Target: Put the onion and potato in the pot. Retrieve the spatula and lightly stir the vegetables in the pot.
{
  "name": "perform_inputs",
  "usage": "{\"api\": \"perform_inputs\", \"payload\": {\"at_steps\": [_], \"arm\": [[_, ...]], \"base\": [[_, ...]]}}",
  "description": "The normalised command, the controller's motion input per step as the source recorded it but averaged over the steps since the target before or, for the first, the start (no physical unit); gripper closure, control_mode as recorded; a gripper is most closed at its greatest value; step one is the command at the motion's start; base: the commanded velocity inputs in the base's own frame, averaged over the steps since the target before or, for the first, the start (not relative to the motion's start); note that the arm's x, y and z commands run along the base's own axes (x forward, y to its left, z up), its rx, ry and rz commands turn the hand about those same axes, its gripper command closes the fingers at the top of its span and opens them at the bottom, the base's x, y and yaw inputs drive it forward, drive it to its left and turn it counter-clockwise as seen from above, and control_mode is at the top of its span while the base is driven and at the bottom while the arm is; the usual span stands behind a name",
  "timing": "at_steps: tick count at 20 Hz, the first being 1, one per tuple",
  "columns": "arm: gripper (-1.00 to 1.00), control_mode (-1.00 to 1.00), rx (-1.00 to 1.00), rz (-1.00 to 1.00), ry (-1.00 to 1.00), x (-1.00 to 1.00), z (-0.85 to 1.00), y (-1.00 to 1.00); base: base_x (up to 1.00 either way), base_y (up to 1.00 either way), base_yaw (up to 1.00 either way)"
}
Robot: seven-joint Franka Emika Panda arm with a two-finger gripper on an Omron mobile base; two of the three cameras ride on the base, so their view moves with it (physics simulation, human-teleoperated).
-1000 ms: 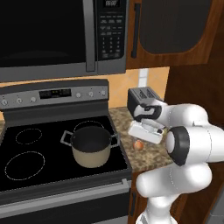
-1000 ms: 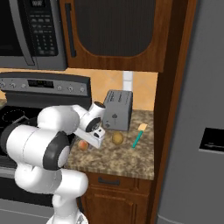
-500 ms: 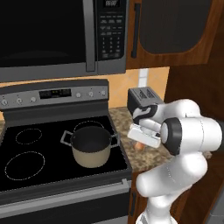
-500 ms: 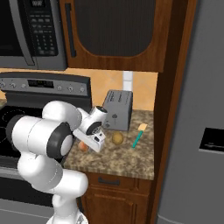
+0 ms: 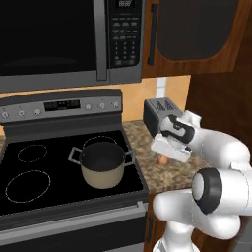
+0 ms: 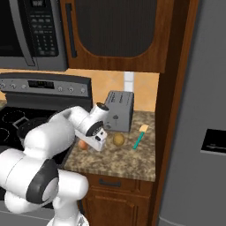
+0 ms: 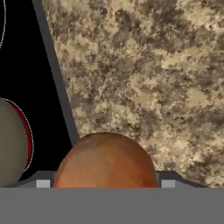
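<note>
From the left base view we see our gripper (image 5: pixel 166 153) directly over the onion (image 5: pixel 163 160) on the counter (image 5: pixel 147 172). The right base view agrees. In the hand view the onion (image 7: pixel 105 159) sits between our fingers; whether they grip it we cannot tell.

Even, soft rendered light, no glare; faint shadows beneath the pot (image 5: pixel 102 169); hand view coarse and blurry close up.
</note>
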Motion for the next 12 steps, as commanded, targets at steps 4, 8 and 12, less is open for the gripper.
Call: {"api": "perform_inputs", "payload": {"at_steps": [4, 8, 12], "arm": [[1.00, -1.00, -0.09, 0.00, -0.56, -1.00, 1.00, 0.25], [1.00, -1.00, -0.21, 0.00, -0.50, -0.74, 1.00, 0.99], [1.00, -1.00, -0.25, 0.00, -0.41, -0.34, 1.00, 0.88]], "base": [[0.00, 0.00, 0.00], [0.00, 0.00, 0.00], [0.00, 0.00, 0.00]]}}
